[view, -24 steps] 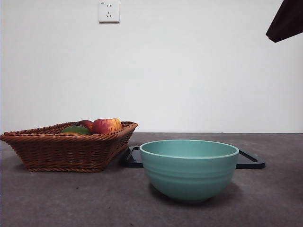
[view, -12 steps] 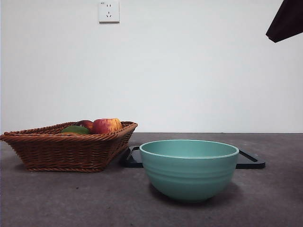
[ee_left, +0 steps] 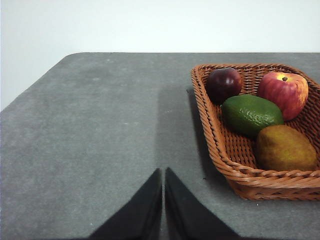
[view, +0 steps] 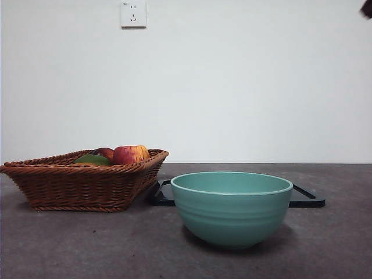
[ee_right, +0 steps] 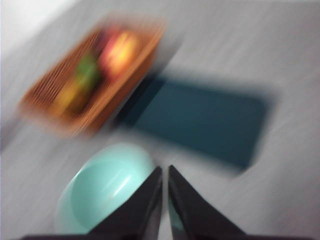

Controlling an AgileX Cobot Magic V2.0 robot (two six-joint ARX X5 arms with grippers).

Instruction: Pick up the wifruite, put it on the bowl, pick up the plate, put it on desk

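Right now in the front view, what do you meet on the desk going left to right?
Wicker basket holding fruit, including the red-yellow apple → teal bowl, with the dark tray behind it sticking out furthest right.

Your left black two-jaw gripper (ee_left: 163, 176) hangs above the table with its jaws pressed together, tips nearly touching. Your right black two-jaw gripper (ee_right: 165, 172) also has its jaws closed; its wrist picture is smeared with blur. From the front, only a dark arm tip (view: 367, 8) shows at the top right corner.
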